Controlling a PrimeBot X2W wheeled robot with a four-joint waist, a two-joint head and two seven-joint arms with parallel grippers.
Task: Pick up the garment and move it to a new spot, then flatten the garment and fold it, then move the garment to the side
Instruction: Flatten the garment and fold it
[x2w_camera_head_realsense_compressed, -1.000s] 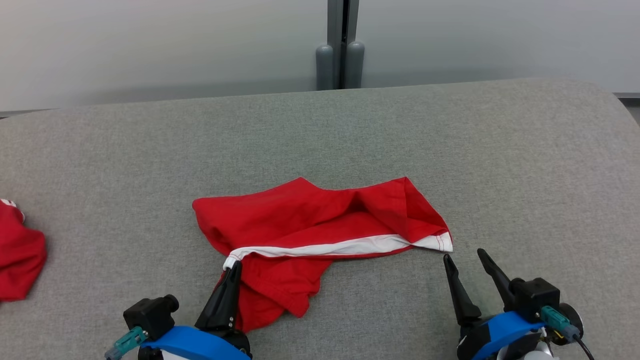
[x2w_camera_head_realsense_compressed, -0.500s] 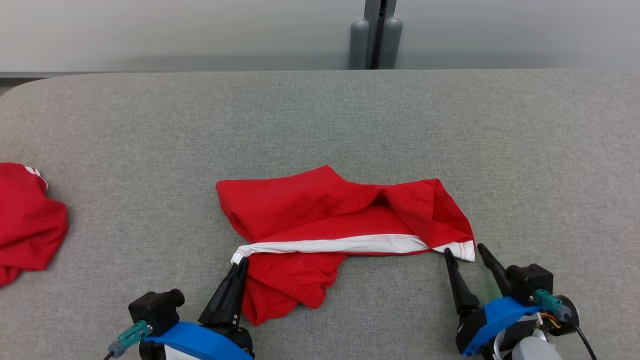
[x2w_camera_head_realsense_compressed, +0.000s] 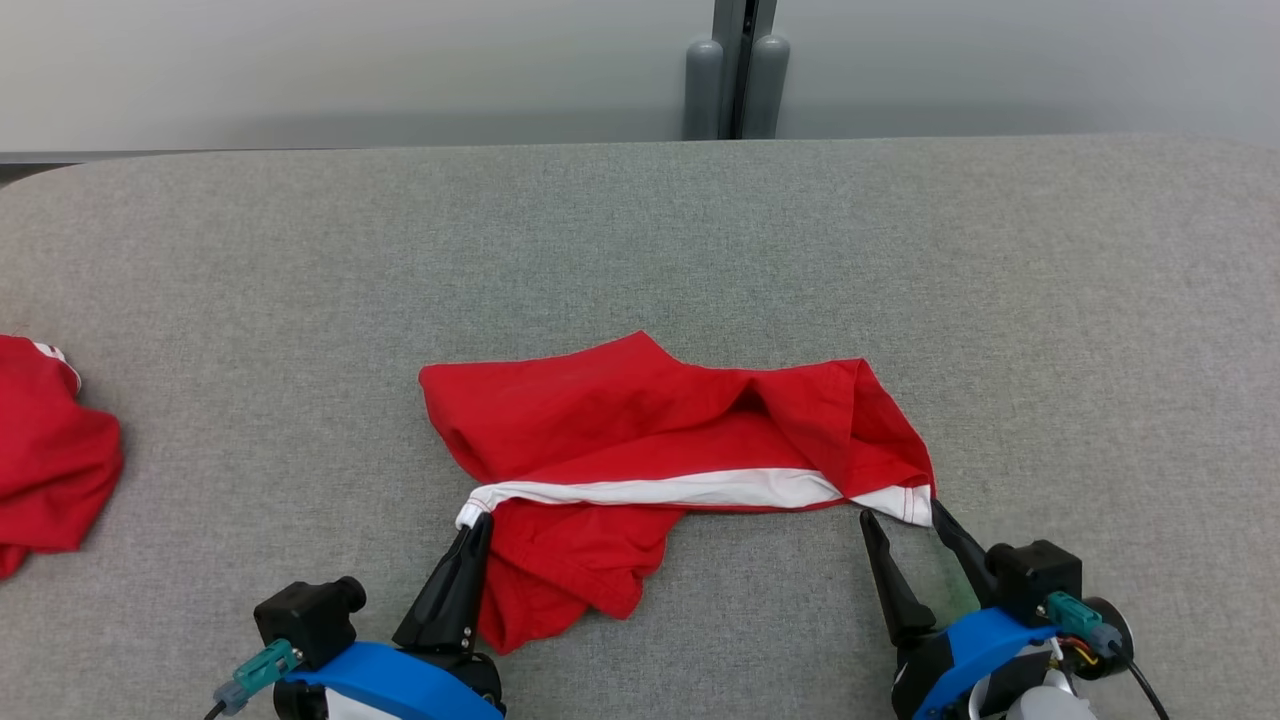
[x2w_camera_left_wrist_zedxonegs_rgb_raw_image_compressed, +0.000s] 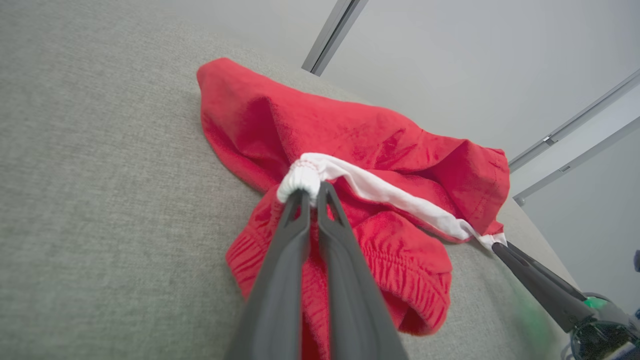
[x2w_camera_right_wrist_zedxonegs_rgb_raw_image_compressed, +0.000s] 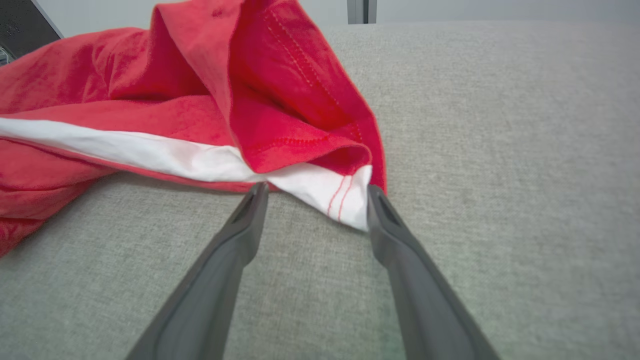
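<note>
Red garment (x2w_camera_head_realsense_compressed: 600, 420): left fingers (x2w_camera_head_realsense_compressed: 455, 585) clamp one end of its white band (x2w_camera_head_realsense_compressed: 680, 490); right fingers (x2w_camera_head_realsense_compressed: 885, 580) spread, other end between their tips.

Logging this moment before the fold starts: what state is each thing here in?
red garment: rumpled, unfolded, lying on the grey surface.
left pincer: shut on one end of its white band.
right pincer: open, straddling the band's other corner, not closed on it.
other red garment: bunched at the far left, untouched.

Head camera looks down; wrist cameras, seemingly low, closely share the garment (x2w_camera_head_realsense_compressed: 640, 430).
</note>
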